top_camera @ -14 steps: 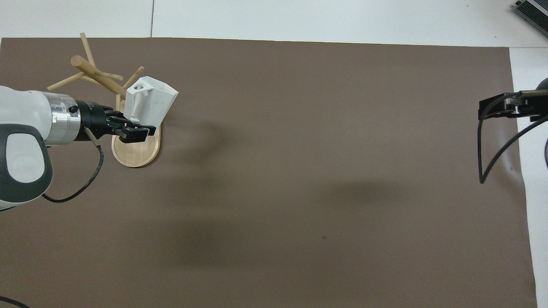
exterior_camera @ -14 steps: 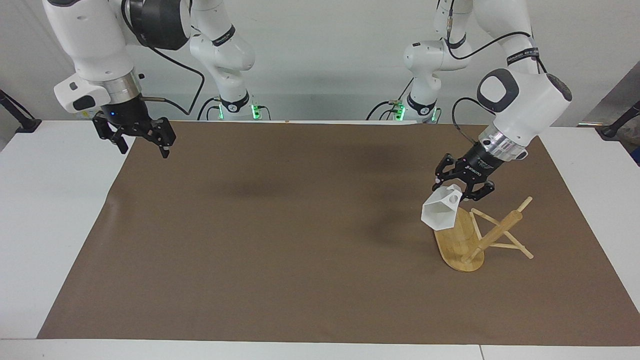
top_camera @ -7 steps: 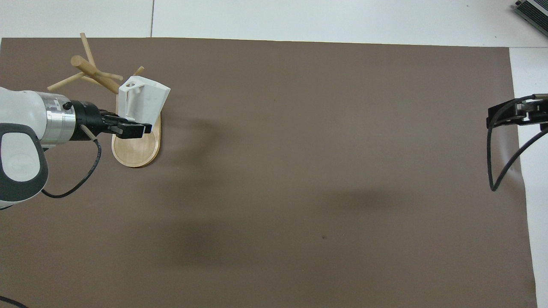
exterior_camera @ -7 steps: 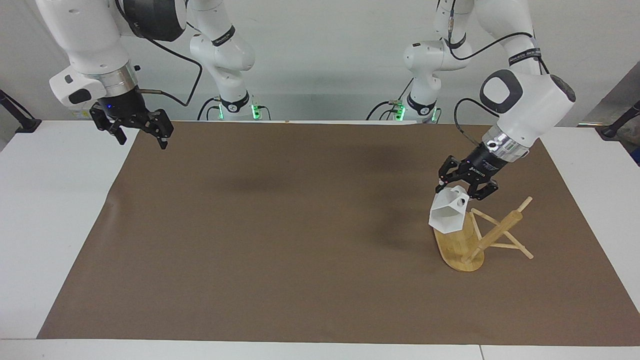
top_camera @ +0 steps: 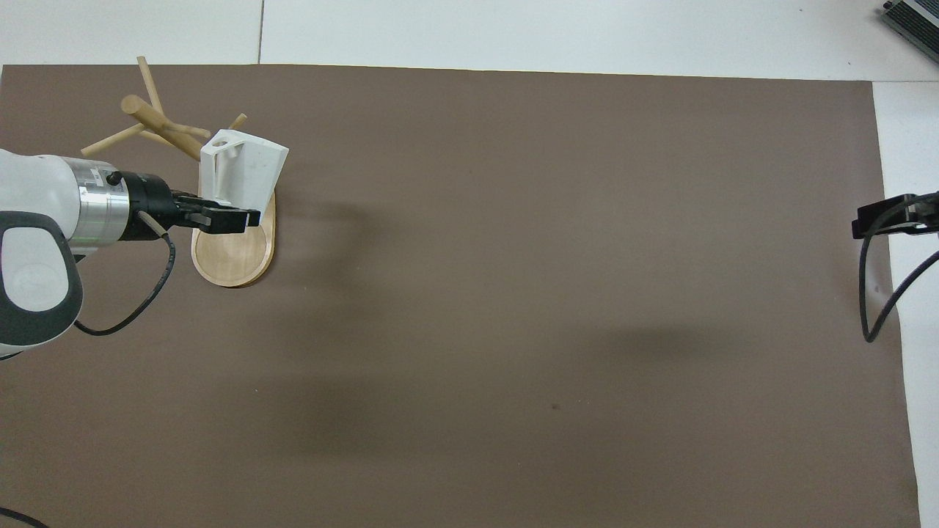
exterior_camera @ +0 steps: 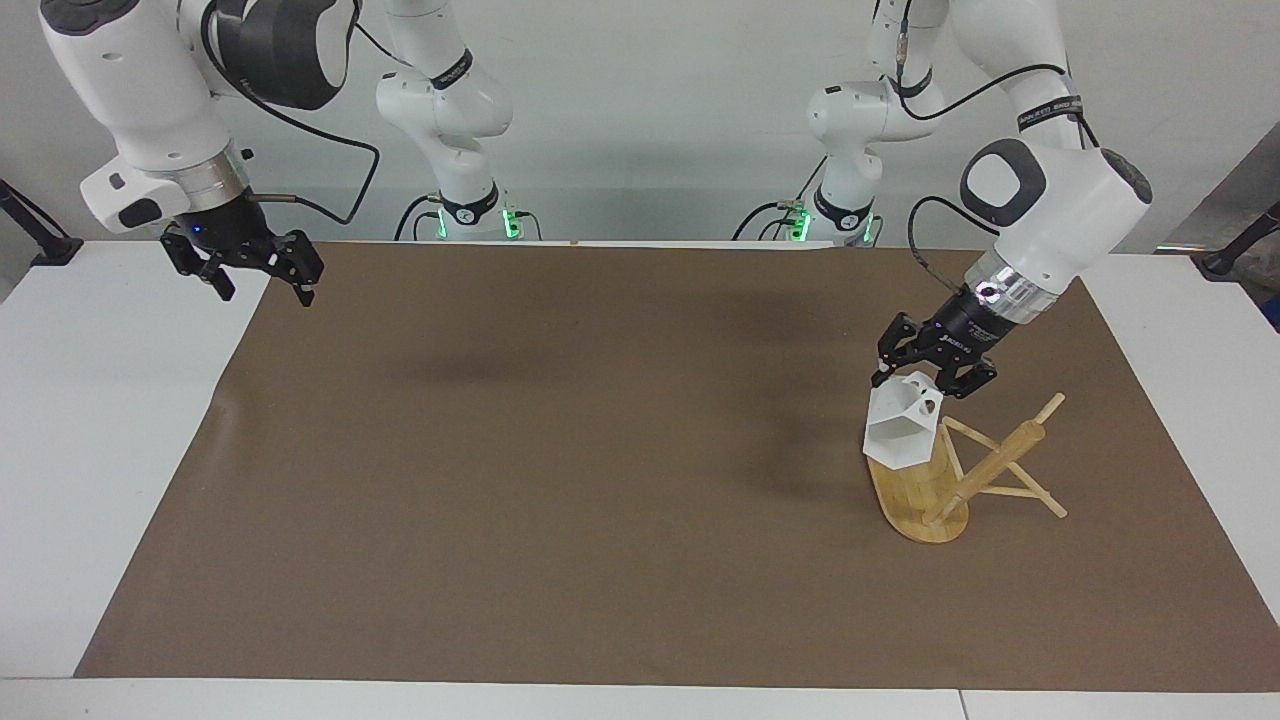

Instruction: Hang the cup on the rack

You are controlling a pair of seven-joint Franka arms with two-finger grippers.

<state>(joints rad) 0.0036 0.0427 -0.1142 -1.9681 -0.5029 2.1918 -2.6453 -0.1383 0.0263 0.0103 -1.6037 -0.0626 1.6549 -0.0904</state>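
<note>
Near the table's edge at the left arm's end, the left tool (exterior_camera: pixel 935 378) is clamped on the cup (exterior_camera: pixel 902 428) by its handle side, holding it in the air over the rack (exterior_camera: pixel 960 470). The cup is tilted, hexagonal mouth facing away from the robots and a bit down, handle hole uppermost. It sits over the oval base (top_camera: pixel 233 257) — right next to the post and the nearest short peg (top_camera: pixel 237 121), whose tip just shows past the cup's top in the overhead view. Whether peg and handle already touch, can't tell.

Step in hand, as I read it: thread the handle hole onto a peg. To do it well:

- Line up hole axis w/ the peg's axis before pushing; pegs slant up and outward, so the cup should travel along that slant, not straight down.
- Move slow — the rack looks light, and a sideways shove on a thin peg could tip it or slide it on the brown mat (exterior_camera: pixel 600 450).
- Keep the grip firm till the peg is clearly through the hole; let go early and the cup likely drops on the base.
- Once released, back the tool out along the way it came, so the fingers don't catch the handle.

The right tool (exterior_camera: pixel 255 270) hangs spread wide, holding nothing, over the table's corner at the right arm's end by the robots; that arm is still drawing back toward the table's side edge.
</note>
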